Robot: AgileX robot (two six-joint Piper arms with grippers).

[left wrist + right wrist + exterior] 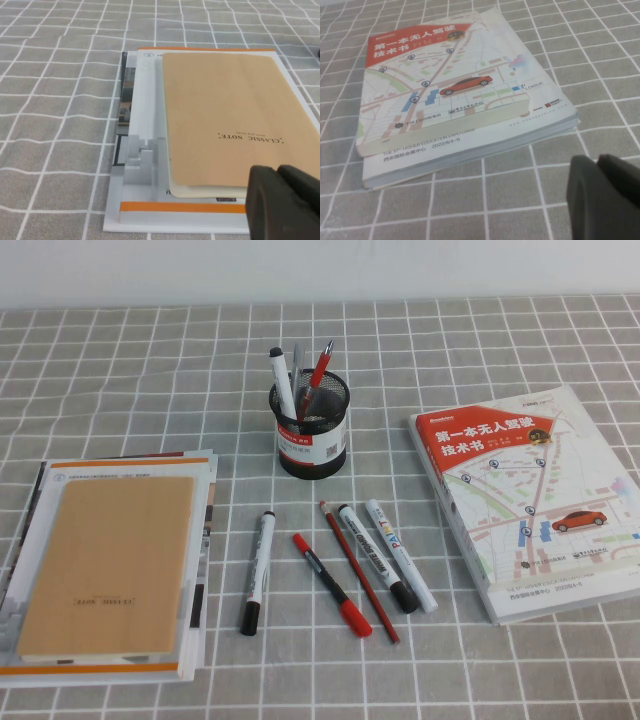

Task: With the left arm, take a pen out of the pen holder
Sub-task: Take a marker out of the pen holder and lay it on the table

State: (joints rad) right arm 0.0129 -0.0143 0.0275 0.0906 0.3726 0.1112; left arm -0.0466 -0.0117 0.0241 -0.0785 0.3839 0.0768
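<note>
**Pen holder** [311, 435]: black mesh cup, standing upright mid-worktop towards the far edge. It is carrying a red pen [320, 370], a grey pen [296, 365] and a white marker [283, 380].

**Loose pens** [345, 565]: five, lying in a row just nearside of the holder.

**Left gripper** [278, 172]: hovering over the tan notebook [225, 115] by the worktop's left edge. Its opening cannot be told.

**Right gripper** [597, 161]: hovering beside the map-cover book [445, 85] by the right edge. Its opening likewise cannot be told.

One pen holder [311, 432], three pens [283, 380] inside, five more loose on the tabletop [120, 370]; two book stacks [110, 565], left pincer [278, 176] and right pincer [598, 166] one by each.
</note>
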